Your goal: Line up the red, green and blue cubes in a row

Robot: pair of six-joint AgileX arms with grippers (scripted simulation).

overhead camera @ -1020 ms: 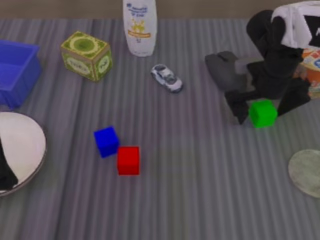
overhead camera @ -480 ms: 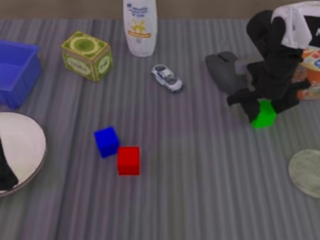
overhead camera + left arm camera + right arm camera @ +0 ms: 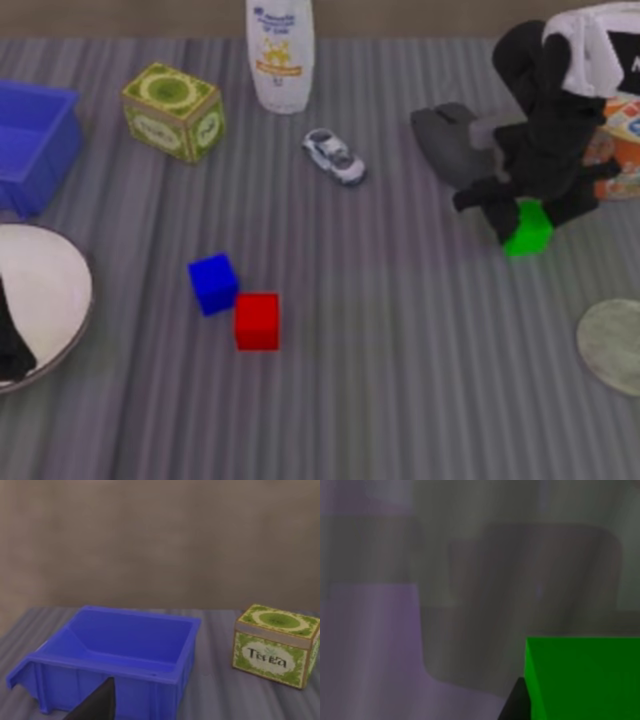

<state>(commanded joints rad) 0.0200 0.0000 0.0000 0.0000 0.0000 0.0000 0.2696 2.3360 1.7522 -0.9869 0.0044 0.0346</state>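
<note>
The right gripper [image 3: 525, 208] has descended over the small matte green cube [image 3: 530, 232]; whether it is clamped cannot be told. Lifting is presumably next.

I see a grey table [image 3: 400, 380] with lengthwise ribbed stripes filling the top view (a faint purplish tint across the middle). Behind it, plain brownish-grey wall [image 3: 160, 540], flat even light, soft shadows only.

Your right arm [image 3: 550, 130] is mostly matte black, built of chunky rounded segments, with one white shell section near the top. Its gripper [image 3: 528, 208] carries two blocky black fingers [image 3: 495, 215]. Your left arm [image 3: 12, 345] shows only a black sliver.
</note>
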